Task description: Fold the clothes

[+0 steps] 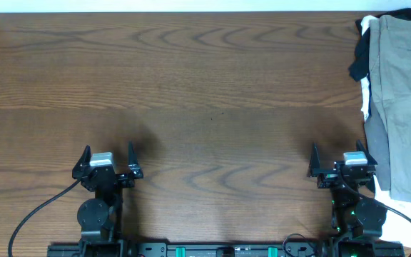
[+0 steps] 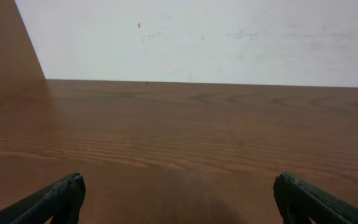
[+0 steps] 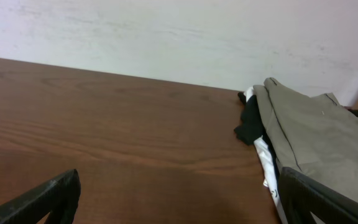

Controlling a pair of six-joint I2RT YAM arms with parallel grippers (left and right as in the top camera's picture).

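Khaki-olive shorts (image 1: 405, 100) lie on top of a pile at the table's right edge, over grey (image 1: 379, 153), black (image 1: 359, 64) and white (image 1: 366, 103) garments. In the right wrist view the shorts (image 3: 319, 140) sit ahead to the right, with black (image 3: 248, 127) and white (image 3: 267, 167) cloth beside them. My right gripper (image 1: 341, 158) stands open near the front edge, just left of the pile, holding nothing. My left gripper (image 1: 108, 158) is open at the front left, far from the clothes. The left gripper (image 2: 179, 196) sees only bare wood; the right gripper (image 3: 179, 196) has nothing between its fingers.
The brown wooden table (image 1: 205, 93) stretches between the arms and the back edge. A pale wall (image 2: 197, 37) stands behind it. Black cables (image 1: 41, 210) trail from both grippers at the front.
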